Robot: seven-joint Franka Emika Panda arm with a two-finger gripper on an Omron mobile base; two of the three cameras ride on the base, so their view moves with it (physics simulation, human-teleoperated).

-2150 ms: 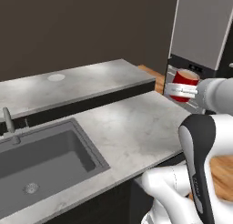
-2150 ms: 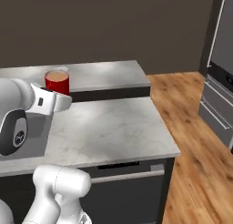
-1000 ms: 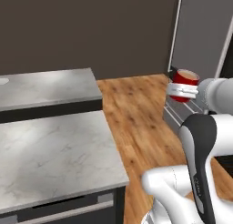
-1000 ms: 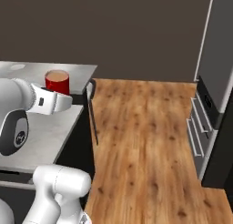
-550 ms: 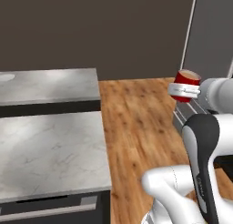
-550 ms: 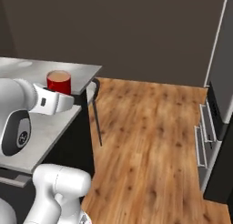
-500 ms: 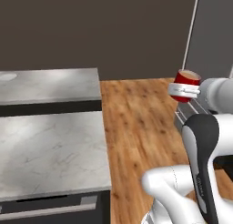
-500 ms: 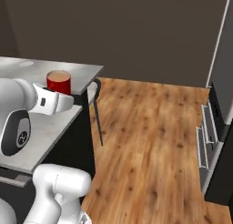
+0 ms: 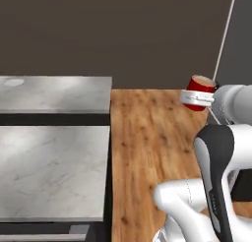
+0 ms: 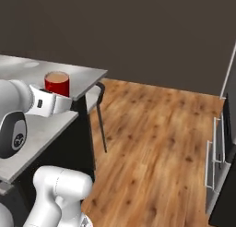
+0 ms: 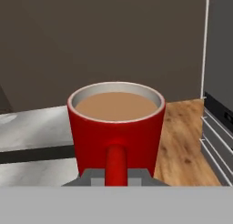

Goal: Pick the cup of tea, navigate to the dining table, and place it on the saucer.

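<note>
Wood floor (image 10: 156, 143) ahead, marble dining table (image 9: 54, 93) off to the left, saucer (image 9: 13, 82) at its far end. Your gripper (image 9: 196, 98) is clamped on the cup of tea (image 9: 199, 91), upright, carried mid-air. Tea sits near the brim; a sharp turn could slosh it.

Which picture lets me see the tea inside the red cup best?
The hand view: the cup of tea is close up, with its tan tea and handle plain. In the right base view the cup looks small, tea just visible. In the left base view it's a small red side with tan tea showing at the top.
</note>
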